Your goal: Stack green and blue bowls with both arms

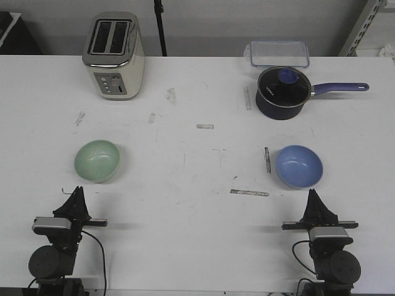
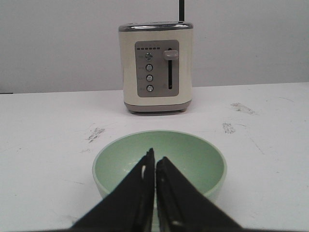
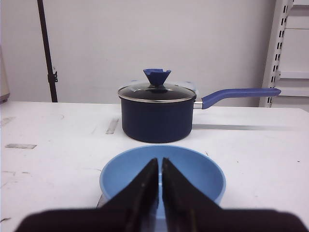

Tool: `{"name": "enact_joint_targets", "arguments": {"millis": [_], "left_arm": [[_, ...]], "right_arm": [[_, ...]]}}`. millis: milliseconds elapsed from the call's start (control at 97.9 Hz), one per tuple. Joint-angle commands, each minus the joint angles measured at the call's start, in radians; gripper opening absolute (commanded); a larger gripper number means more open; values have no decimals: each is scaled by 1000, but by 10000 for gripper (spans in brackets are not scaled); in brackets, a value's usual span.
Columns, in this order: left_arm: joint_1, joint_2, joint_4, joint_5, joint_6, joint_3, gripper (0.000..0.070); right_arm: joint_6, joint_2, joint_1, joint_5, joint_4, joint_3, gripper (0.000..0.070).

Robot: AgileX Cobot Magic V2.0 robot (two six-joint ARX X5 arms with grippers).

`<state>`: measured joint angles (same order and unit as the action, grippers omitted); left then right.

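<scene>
Plainly a start position — nothing gripped, nothing stacked yet. Mint-green bowl (image 1: 97, 161) on the left half of the white desk (image 1: 197, 234), blue bowl (image 1: 299, 166) on the right half, well apart, both upright with open mouths up. One bowl per arm, presumably so each can be taken on its own side and the two brought together toward the middle.

Left pincer (image 1: 76, 196) just short of the green bowl's near rim, pointed straight at it; in the left wrist view the two black fingers (image 2: 140, 188) pressed almost together, only a thin slit between them, nothing between them, the green bowl (image 2: 160, 162) directly ahead. Right pincer (image 1: 314, 197) likewise just short of the blue bowl; in the right wrist view fingers (image 3: 145, 186) nearly touching, empty, the blue bowl (image 3: 162, 175) centred beyond the tips. Aligned so, probably to let each pincer open and take a rim with little sideways correction.

Farther back, out of the working zone: cream two-slot toaster (image 1: 114, 54) behind the green bowl, dark navy saucepan (image 1: 282, 91) with glass lid and purple handle behind the blue one, a clear plastic container (image 1: 279, 53) behind the pan. Scuffs and tape strips (image 1: 249, 193) on the desk between the bowls — flat, unlikely to hinder a bowl carried across.
</scene>
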<state>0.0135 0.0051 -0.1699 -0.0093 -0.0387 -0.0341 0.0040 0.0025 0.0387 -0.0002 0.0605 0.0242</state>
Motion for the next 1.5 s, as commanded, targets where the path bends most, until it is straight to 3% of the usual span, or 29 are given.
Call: {"name": "enact_joint_targets", "arguments": {"millis": [0,317,562,777,1001,1155,1247,1339,1400,1492], "left_arm": [[-1,-2,-11,2,-1,22,2],[-1,-2,-11,2,-1,22,2],[-1,-2,-11,2,-1,22,2],[-1,-2,-11,2,-1,22,2],[-1,-2,-11,2,-1,22,2],[-1,-2,-11,2,-1,22,2],[-1,-2,-11,2,-1,22,2],[-1,-2,-11,2,-1,22,2],[-1,-2,-11,2,-1,22,2],[-1,-2,-11,2,-1,22,2]], "right_arm": [[-1,13,0,2,8,37,3],[-1,240,0,0,-48,204,3],[-1,513,0,-1,-259,434,3],[-1,696,0,-1,-355,597,3],[-1,906,-16,20,-673,840,3],[37,1044,-51,18,-803,986,3],[81,1107,-90,2,-828,1049,3],[81,1166,-148,-64,-846,1106,6],[81,1200,-187,-121,-856,1137,54],[89,1259,-246,-217,-872,1184,292]]}}
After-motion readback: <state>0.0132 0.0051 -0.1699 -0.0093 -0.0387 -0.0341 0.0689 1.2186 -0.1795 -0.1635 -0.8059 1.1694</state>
